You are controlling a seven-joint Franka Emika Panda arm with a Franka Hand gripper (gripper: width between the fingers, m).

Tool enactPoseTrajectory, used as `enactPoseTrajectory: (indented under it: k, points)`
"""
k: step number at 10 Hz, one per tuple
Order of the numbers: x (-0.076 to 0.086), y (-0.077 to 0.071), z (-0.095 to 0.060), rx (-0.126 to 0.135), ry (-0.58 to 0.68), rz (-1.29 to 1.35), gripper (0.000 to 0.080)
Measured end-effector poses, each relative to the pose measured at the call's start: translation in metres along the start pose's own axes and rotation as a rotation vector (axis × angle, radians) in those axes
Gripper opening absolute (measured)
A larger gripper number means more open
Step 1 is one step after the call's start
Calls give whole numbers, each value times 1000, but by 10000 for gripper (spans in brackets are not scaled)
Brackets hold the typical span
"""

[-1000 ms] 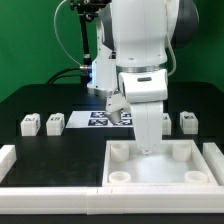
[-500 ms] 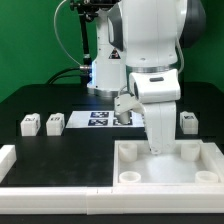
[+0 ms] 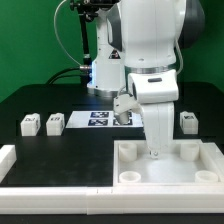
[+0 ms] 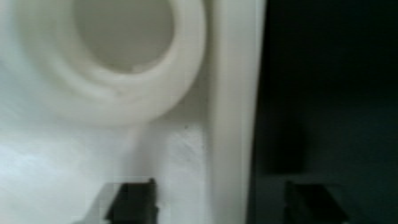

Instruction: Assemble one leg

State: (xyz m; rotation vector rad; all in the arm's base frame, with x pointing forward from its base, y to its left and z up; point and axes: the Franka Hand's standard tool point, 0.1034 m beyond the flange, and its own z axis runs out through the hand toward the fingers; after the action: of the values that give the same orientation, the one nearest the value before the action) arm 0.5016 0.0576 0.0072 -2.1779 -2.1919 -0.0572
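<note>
My gripper point(image 3: 153, 152) reaches straight down into the large white tray-like piece point(image 3: 205, 152) at the front of the exterior view's right. In the wrist view its two dark fingertips point(image 4: 128, 200) stand on either side of that piece's raised wall point(image 4: 231, 120), and the gripper point(image 4: 219, 200) is open, with a thin dark gap on the outer side. A round corner socket point(image 4: 125, 40) lies just beyond. Two legs point(image 3: 30, 123) point(image 3: 56, 123) sit on the exterior view's left, and a third point(image 3: 187, 121) on its right. They are small white tagged blocks, all apart from the gripper.
The marker board point(image 3: 95, 118) lies behind the arm at the middle. A low white border wall point(image 3: 50, 176) runs along the table's front, with a raised end point(image 3: 6, 155) on the exterior view's left. The arm's body hides the table behind the tray-like piece.
Since a second ago the arm and the tray-like piece have shifted together toward the exterior view's right. Over the last half second the gripper has begun to open and the arm has shifted slightly left.
</note>
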Motion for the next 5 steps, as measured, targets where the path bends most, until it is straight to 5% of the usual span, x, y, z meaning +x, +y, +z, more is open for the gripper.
enactPoseTrajectory:
  k: [1, 5]
  points:
    - [0, 0, 0, 0, 0, 0, 565]
    - [-1, 0, 0, 1, 0, 1, 647]
